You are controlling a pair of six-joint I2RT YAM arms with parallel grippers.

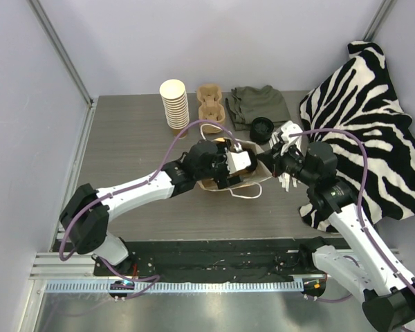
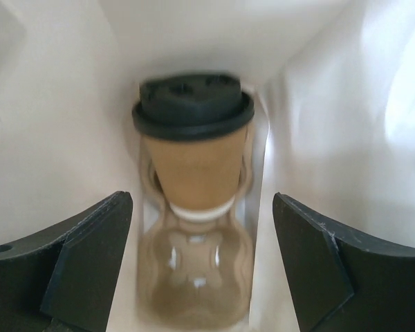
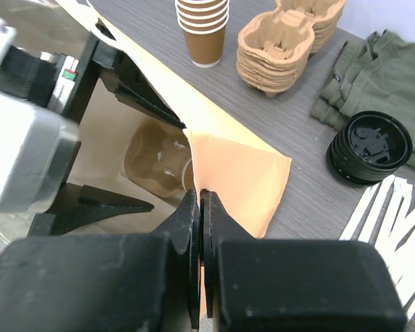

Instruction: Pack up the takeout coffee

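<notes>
**Pincer and cup status: coffee inside the bag**

Left pincer (image 2: 200, 200): wide open and holding nothing. Its two fingers stand short of the coffee cup (image 2: 194, 159) without touching it. The pincer is inside the paper bag (image 2: 55, 104).

Coffee cup: brown paper with a black lid fitted. It sits in the far cell of a pulp cup carrier (image 2: 194, 277) at the bottom of the bag. The near cell is vacant.

Right pincer (image 3: 200, 200): closed fully, pinching the edge of the bag at its mouth.

Bag: rests on the table (image 1: 124, 138) between the two arms.

Beyond the bag, along the far side of the table:
- a stack of lidless cups (image 1: 173, 104)
- a stack of carriers (image 1: 210, 104)
- a folded green cloth (image 1: 259, 104)
- a pile of black lids (image 1: 262, 126)

A zebra-print cloth (image 1: 366, 124) lies at the right.
</notes>
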